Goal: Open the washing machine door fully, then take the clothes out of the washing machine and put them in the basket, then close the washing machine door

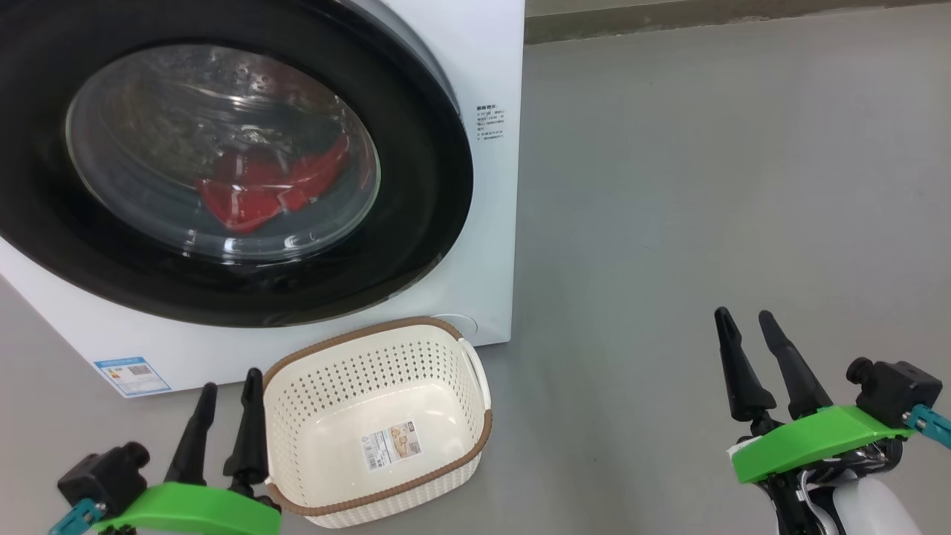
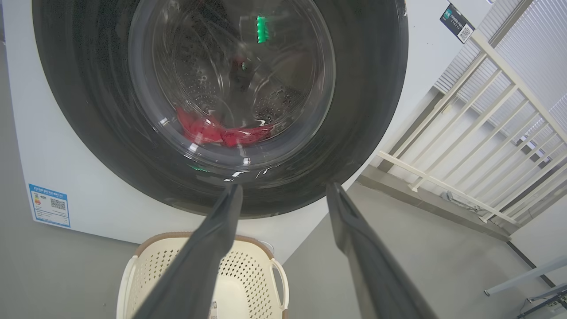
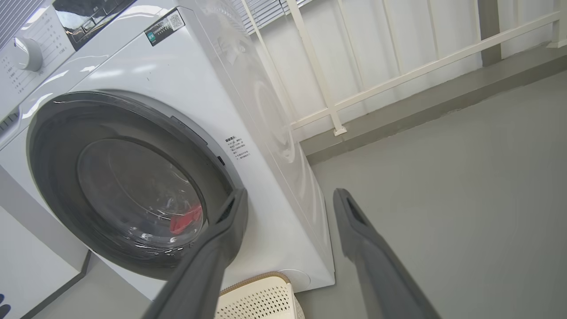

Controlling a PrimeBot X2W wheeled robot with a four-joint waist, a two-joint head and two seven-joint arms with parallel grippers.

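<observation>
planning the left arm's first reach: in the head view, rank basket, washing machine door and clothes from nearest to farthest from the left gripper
1. basket: on the floor, right beside the open left gripper.
2. washing machine door: ahead and above, shut.
3. clothes: behind the door's window, inside the machine.

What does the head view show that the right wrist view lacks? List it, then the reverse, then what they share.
Head view: the left gripper, jaws open, the paper label in the basket and a blue sticker low on the washing machine.
Right wrist view: the control knob and a white railing.
Shared: the shut washing machine door, red clothes behind its window, the basket's rim, the right gripper, open.
</observation>
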